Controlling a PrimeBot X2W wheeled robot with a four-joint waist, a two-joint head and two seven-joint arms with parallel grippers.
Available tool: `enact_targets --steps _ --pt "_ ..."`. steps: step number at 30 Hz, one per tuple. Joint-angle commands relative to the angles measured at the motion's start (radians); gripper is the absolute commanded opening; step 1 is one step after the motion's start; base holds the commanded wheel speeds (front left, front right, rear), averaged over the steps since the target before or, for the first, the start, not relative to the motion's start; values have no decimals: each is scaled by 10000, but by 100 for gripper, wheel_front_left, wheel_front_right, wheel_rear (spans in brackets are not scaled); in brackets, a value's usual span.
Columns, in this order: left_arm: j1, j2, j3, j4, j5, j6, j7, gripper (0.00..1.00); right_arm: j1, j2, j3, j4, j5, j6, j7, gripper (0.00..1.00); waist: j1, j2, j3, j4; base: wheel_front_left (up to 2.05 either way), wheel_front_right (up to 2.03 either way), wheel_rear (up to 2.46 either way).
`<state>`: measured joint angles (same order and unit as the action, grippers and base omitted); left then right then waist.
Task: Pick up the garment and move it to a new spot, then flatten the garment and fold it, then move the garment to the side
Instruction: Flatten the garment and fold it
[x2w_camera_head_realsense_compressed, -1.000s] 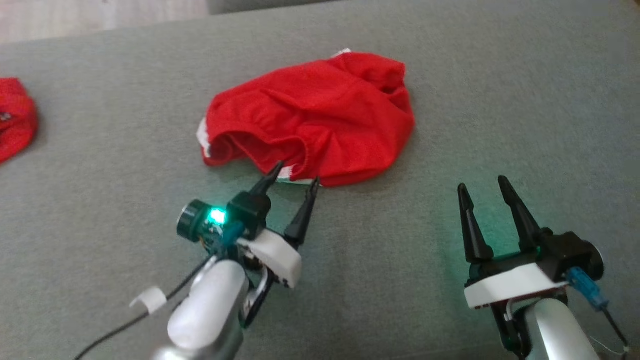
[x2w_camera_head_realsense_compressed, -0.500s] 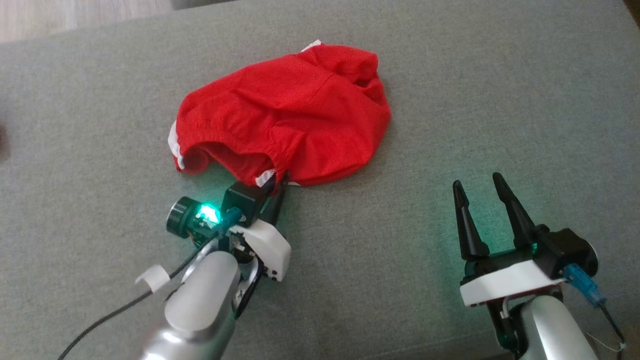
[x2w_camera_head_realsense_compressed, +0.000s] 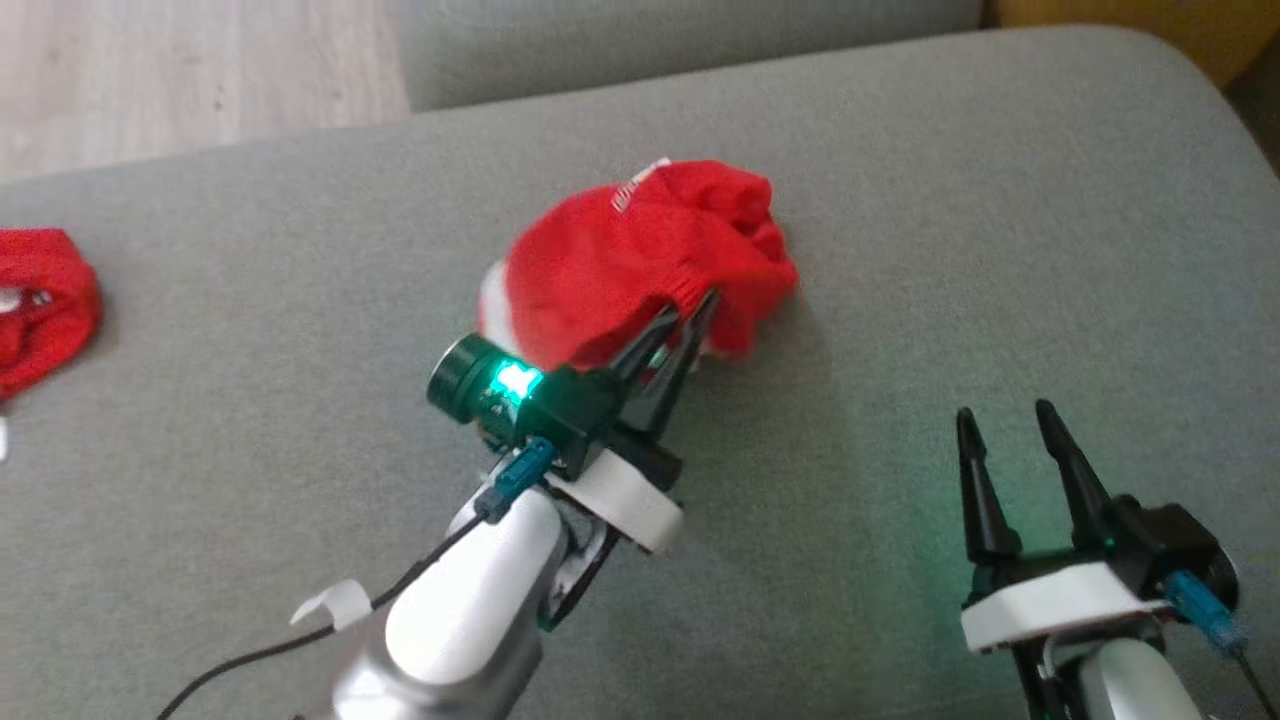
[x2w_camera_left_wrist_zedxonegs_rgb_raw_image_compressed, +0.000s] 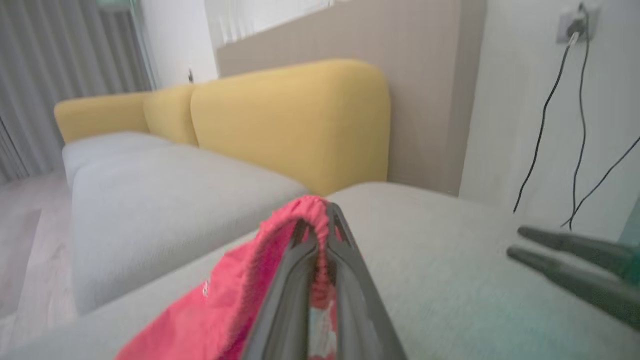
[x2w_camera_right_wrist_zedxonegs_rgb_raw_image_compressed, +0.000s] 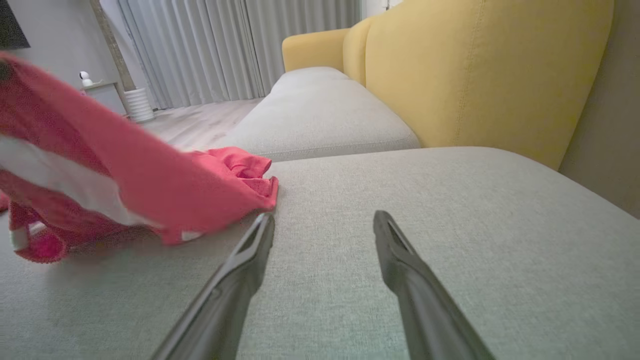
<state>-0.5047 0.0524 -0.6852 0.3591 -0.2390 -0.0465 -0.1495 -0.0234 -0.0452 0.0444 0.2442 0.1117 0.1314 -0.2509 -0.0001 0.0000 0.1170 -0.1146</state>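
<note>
From the head, the left pincer (x2w_camera_head_realsense_compressed: 690, 308), apart a second ago, is now clamped on the garment (x2w_camera_head_realsense_compressed: 620, 260) at its hem (x2w_camera_head_realsense_compressed: 672, 292), cloth bunched just beyond its tips; its wrist shows that hem pinched between them; the right pincer (x2w_camera_right_wrist_zedxonegs_rgb_raw_image_compressed: 324, 216), from its own wrist, stands apart, cloth partly lifted to its left, so the pick-up looks begun.

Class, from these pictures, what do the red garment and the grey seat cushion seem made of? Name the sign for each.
Red garment: likely thin matte knit fabric; it bunches softly, with a gathered elastic edge. Grey seat cushion: probably woven upholstery; fine matte weave shows.
</note>
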Motion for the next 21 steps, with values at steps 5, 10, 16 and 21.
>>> enact_targets --steps 5,10,16,21 --pt "-64 -7 292 -2141 -417 471 283 0 107 -51 -143 -300 -196 -7 -109 100 1 0 -481 428 0 0 0" --pt "478 273 904 -2973 -886 1072 953 0 121 -51 -187 -407 -289 -7 -109 100 1 0 -319 663 0 0 0" --pt "1264 1042 2200 -2250 -1425 1755 726 0 -114 -51 -58 -516 -339 -7 -109 100 1 0 230 815 0 0 0" --pt "1768 1580 3264 -1315 -1901 2158 249 0 -329 -51 -49 -576 -422 -7 -109 100 1 0 654 866 0 0 0"
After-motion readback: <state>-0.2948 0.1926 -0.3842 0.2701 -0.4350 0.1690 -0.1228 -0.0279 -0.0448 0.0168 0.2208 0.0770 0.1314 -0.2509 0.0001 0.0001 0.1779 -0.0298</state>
